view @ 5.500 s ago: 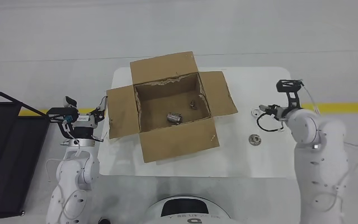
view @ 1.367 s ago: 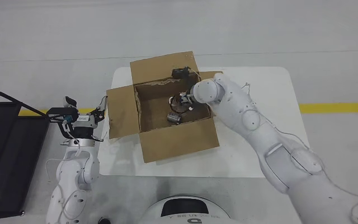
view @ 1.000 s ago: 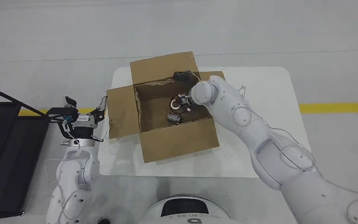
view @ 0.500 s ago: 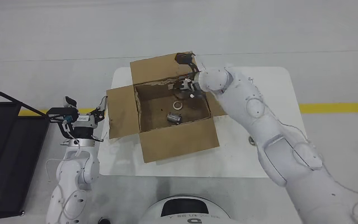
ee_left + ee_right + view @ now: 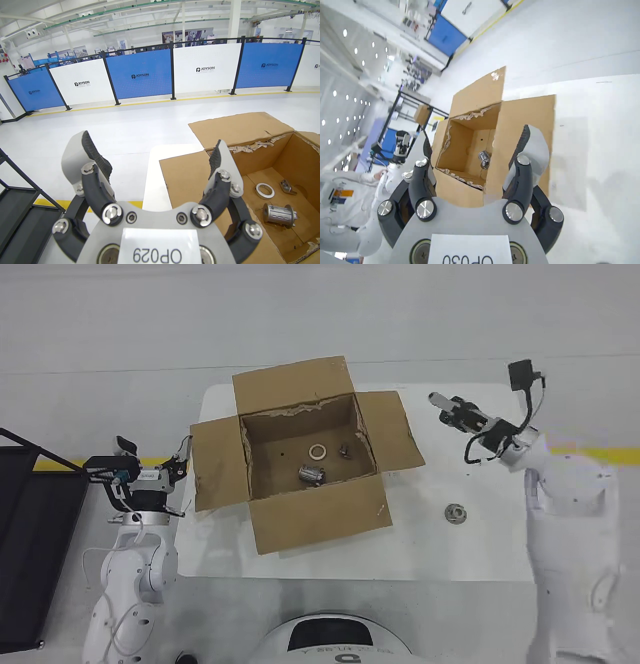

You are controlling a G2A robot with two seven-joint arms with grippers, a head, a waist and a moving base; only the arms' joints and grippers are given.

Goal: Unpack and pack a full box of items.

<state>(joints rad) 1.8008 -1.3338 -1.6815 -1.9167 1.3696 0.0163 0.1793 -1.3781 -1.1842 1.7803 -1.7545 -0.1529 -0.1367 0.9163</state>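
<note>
Bearing box [image 5: 290, 386]: white table [image 5: 440, 554], grey floor [image 5: 300, 314].

Ring [image 5: 318, 451] and cylinder [image 5: 311, 474] lie in the box [image 5: 292, 384]; a disc [image 5: 455, 512] lies right of it.

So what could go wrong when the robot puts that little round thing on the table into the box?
The round metal part lies flat on the table, so the open right gripper might slip off or push it along. The box has a side flap spread out between that part and the opening; the arm could snag it and shift the box. A dropped part could knock the ring or cylinder inside.
</note>
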